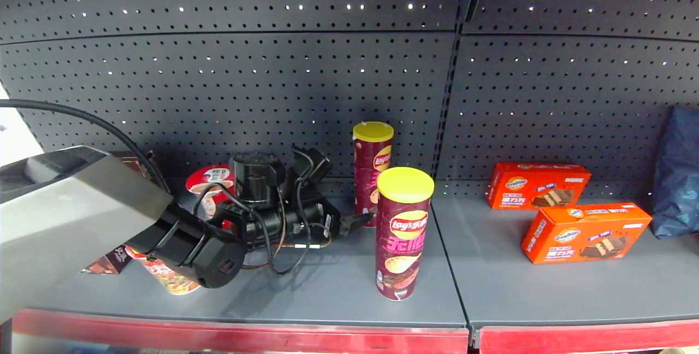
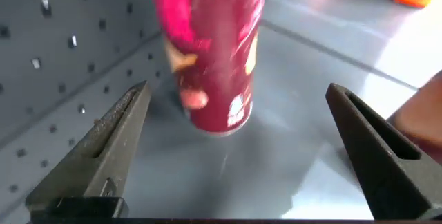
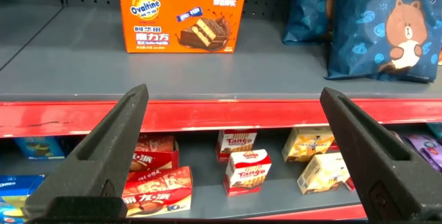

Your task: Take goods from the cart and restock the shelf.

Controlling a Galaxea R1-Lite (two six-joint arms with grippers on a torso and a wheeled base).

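The front crisp can [image 1: 403, 234] wears a round red-and-yellow logo above pink characters; the rear crisp can [image 1: 373, 165], at its eleven o'clock, shows the same logo. The front orange box [image 1: 585, 232] and rear orange box [image 1: 538, 184] carry oval logos and white characters. White lettering tops the blue bag [image 3: 383, 27].

So on the shelf [image 1: 327, 294], one chip can [image 1: 372, 168] stands far back by the pegboard wall [image 1: 273, 81]. A second chip can [image 1: 403, 234] is nearer, just right of it. The left gripper [image 1: 355, 219] sits just left of the far one. Further left are two noodle cups, one far [image 1: 210, 182] and one near [image 1: 166, 278]. On the right section a far box [image 1: 538, 184] sits behind a near box [image 1: 585, 232], with a bag [image 1: 677, 179] at the far right.
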